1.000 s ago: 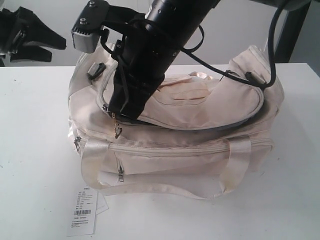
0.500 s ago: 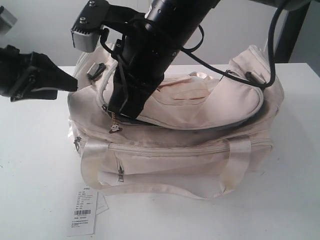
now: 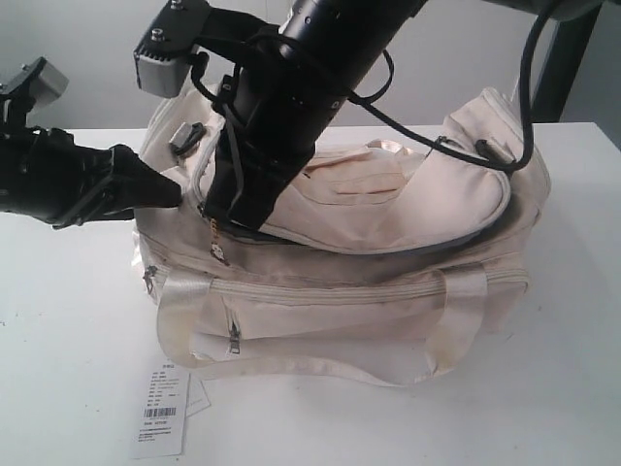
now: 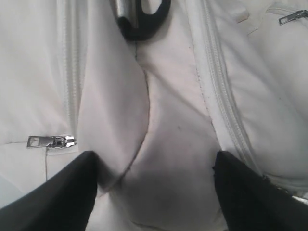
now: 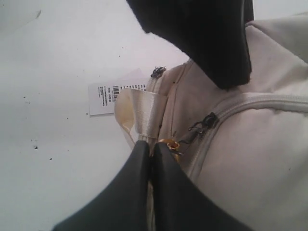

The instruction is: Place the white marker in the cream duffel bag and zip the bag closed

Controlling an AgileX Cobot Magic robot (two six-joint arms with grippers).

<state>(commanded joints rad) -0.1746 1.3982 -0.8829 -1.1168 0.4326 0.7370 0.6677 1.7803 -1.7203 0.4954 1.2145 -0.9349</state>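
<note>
Right gripper (image 5: 151, 150) pinched on gold zipper charm (image 5: 168, 143); left gripper (image 4: 154, 166) wide, against cream duffel bag (image 3: 388, 291).

The left arm (image 3: 44, 180) reaches in roughly level from the left side of the exterior view, and its black left end effector (image 3: 167, 190) points toward the middle. Its fingers (image 4: 55, 197) stand wide apart. The right arm (image 3: 330, 49) slants down from the upper middle and across to the left, with the wrist tipped steeply. The right end effector (image 3: 221, 204) points downward, its two fingers (image 5: 130, 192) pressed flat together with no gap.
</note>
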